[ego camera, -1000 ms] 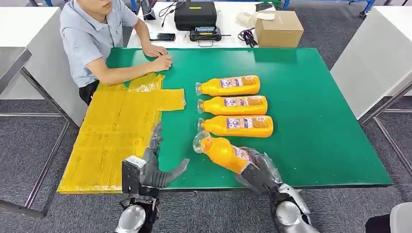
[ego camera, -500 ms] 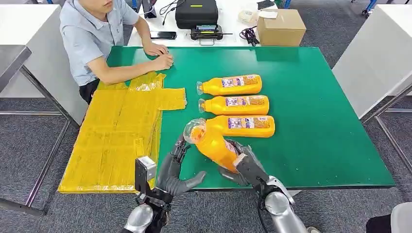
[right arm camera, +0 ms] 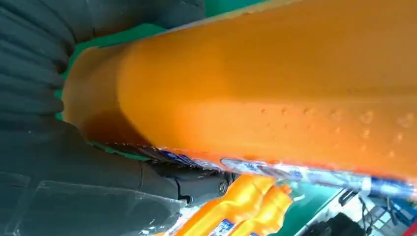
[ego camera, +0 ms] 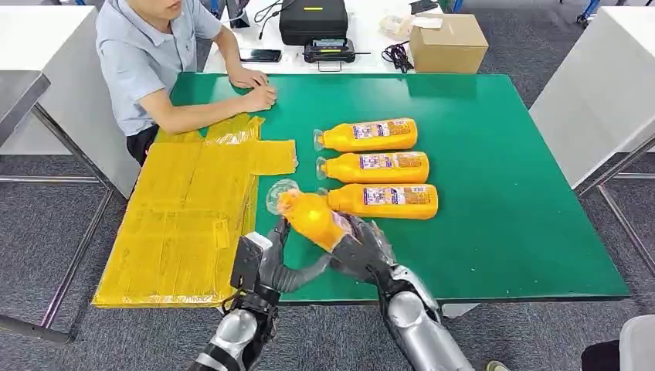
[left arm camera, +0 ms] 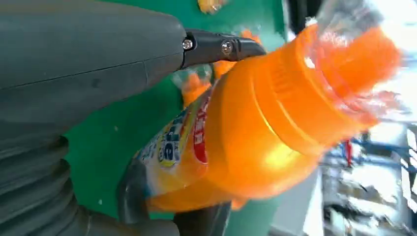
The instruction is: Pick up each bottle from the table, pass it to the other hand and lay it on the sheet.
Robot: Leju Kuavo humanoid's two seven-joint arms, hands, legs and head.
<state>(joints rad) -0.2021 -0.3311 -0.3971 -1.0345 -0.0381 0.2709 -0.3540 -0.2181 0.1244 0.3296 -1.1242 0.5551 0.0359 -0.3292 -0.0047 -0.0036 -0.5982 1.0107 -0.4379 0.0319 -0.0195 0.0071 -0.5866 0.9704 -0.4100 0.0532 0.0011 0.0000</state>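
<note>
Fingers (ego camera: 349,236) of the right hand (ego camera: 361,249) are wrapped around the lower body of one orange juice bottle (ego camera: 307,216), and I see it lifted above the green table (ego camera: 494,193), tilted, with its clear cap end pointing up and toward the yellow sheet (ego camera: 185,209). On my left side the left hand (ego camera: 287,259) is spread wide, one finger up along the bottle and the thumb (ego camera: 305,272) reaching under it; from the left wrist view a dark finger (left arm camera: 221,46) lies against the bottle's shoulder, but I cannot tell if this hand really grips it. Three more orange bottles (ego camera: 371,167) lie in a row on the table, side by side, caps pointing to the sheet; the nearest one is just behind the lifted bottle. A person (ego camera: 147,54) sits at the far left corner with both forearms on the table, beside the sheet. Behind the table stand a cardboard box (ego camera: 448,42) and a black case (ego camera: 313,19).
</note>
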